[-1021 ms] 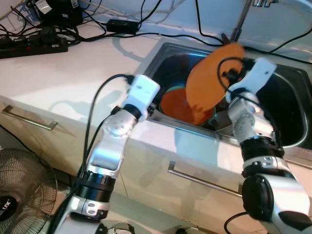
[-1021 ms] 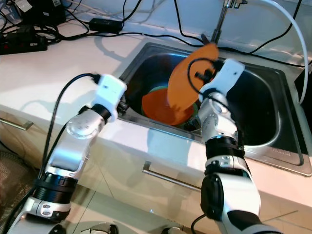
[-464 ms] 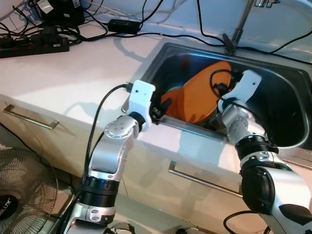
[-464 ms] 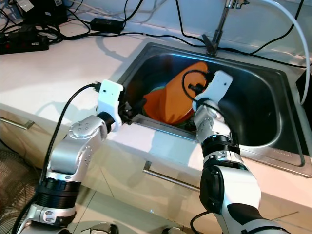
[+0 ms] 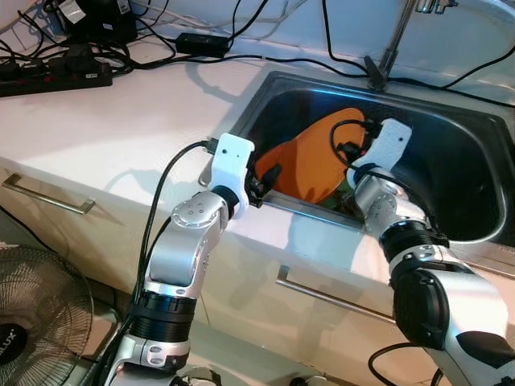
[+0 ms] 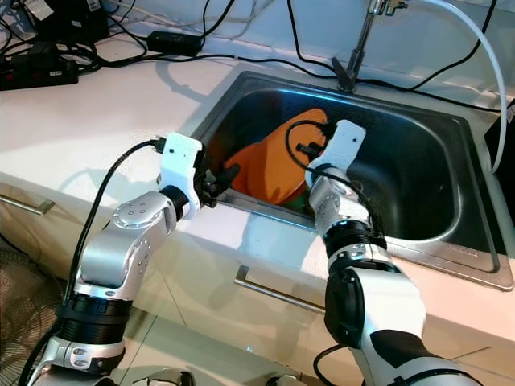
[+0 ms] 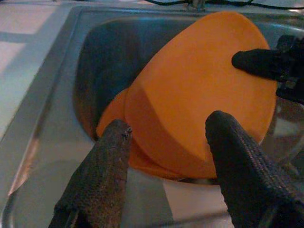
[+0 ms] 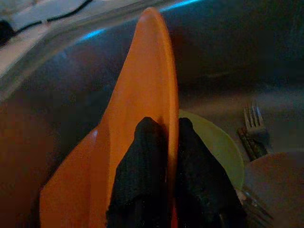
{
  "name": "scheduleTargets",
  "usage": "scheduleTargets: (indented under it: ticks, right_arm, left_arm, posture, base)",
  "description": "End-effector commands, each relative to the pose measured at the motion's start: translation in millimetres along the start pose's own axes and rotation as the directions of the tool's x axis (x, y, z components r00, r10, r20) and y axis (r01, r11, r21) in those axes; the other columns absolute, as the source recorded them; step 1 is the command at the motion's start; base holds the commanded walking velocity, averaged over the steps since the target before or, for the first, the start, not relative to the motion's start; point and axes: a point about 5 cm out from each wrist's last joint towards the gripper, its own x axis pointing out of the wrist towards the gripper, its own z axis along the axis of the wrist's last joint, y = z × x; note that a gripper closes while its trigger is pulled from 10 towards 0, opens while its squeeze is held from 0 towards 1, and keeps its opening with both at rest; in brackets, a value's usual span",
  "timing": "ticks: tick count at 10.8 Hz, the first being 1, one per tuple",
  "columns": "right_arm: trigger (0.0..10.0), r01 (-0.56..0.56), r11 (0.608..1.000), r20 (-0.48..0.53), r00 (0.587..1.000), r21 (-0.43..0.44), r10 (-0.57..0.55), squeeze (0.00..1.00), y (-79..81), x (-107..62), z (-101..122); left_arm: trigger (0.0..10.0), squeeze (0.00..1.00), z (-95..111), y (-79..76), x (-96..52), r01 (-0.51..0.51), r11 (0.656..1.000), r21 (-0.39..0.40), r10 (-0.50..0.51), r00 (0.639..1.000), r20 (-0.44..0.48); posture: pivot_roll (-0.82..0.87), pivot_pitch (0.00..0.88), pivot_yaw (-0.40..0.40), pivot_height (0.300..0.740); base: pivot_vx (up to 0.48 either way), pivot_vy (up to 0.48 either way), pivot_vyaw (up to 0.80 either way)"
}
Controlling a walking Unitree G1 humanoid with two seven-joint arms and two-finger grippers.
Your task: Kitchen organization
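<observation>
An orange plate (image 5: 318, 157) leans tilted inside the steel sink (image 5: 451, 129), resting over a second orange plate (image 7: 114, 118) below it. My right gripper (image 8: 164, 142) is shut on the upper plate's rim, one finger on each face. My left gripper (image 7: 166, 137) stands open at the sink's near left rim, its fingers (image 7: 102, 166) pointing at the two plates without touching them. A pale green plate (image 8: 213, 142) lies under the orange ones.
A fork (image 8: 254, 126) and other dishes lie on the sink floor to the right. The faucet (image 5: 394, 36) rises behind the sink. Cables and a power strip (image 5: 56, 72) cover the white counter at the back left. Drawer handles (image 5: 48, 197) run below the counter edge.
My right gripper has lowered the orange plate from above the sink rim down into the sink. My left gripper has dipped slightly at the sink's near rim.
</observation>
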Motion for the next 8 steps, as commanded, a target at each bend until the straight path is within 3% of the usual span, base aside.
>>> scheduleTargets:
  ticks: [1,3,4,5,6,7,8]
  right_arm:
    - [10.0,-0.035,0.999,-0.022,0.999,-0.028,0.034,1.0,8.2,0.5,-2.5]
    - [10.0,-0.03,0.999,-0.02,0.999,-0.036,0.029,0.0,7.8,0.6,-2.8]
    - [10.0,-0.026,0.999,-0.019,1.0,-0.04,0.025,0.0,6.6,0.5,-3.1]
    - [10.0,-0.025,0.998,-0.021,0.999,-0.054,0.024,0.32,5.1,0.3,-3.9]
    - [10.0,-0.028,0.996,-0.018,0.999,-0.087,0.027,1.0,4.8,0.1,-4.2]
    - [10.0,-0.019,0.986,0.009,1.0,-0.168,0.021,1.0,4.6,0.0,-1.3]
    - [10.0,-0.007,0.97,0.053,0.998,-0.242,0.021,0.0,5.3,-0.1,4.2]
  left_arm:
    - [10.0,0.0,1.1,-2.4,-1.8,0.009,1.0,-0.001,-0.009,1.0,0.003]
    - [10.0,0.0,0.8,-2.7,-1.7,0.009,1.0,-0.003,-0.009,1.0,-0.003]
    - [10.0,0.0,0.6,-2.9,-1.6,0.011,1.0,-0.004,-0.011,1.0,-0.005]
    - [10.0,0.0,0.0,-2.9,-1.2,0.011,1.0,-0.007,-0.011,1.0,-0.008]
    - [10.0,0.0,-0.3,-2.9,-1.1,0.011,1.0,-0.009,-0.011,1.0,-0.01]
    - [10.0,0.0,-0.7,-2.7,-1.0,0.009,1.0,-0.009,-0.01,1.0,-0.011]
    - [10.0,0.0,-1.0,-1.9,-1.0,0.005,1.0,-0.009,-0.005,1.0,-0.009]
  posture:
    - [0.11,0.04,-0.035,0.74]
    - [0.11,0.04,-0.032,0.74]
    - [0.11,0.041,-0.031,0.74]
    - [0.11,0.044,-0.032,0.74]
    - [0.1,0.047,-0.031,0.74]
    - [0.1,0.049,-0.032,0.74]
    - [0.1,0.051,-0.032,0.74]
  base:
    - [0.0,0.0,0.0]
    - [0.0,0.0,0.0]
    - [0.0,0.0,0.0]
    - [0.0,0.0,0.0]
    - [0.0,0.0,0.0]
    - [0.0,0.0,0.0]
    - [0.0,0.0,0.0]
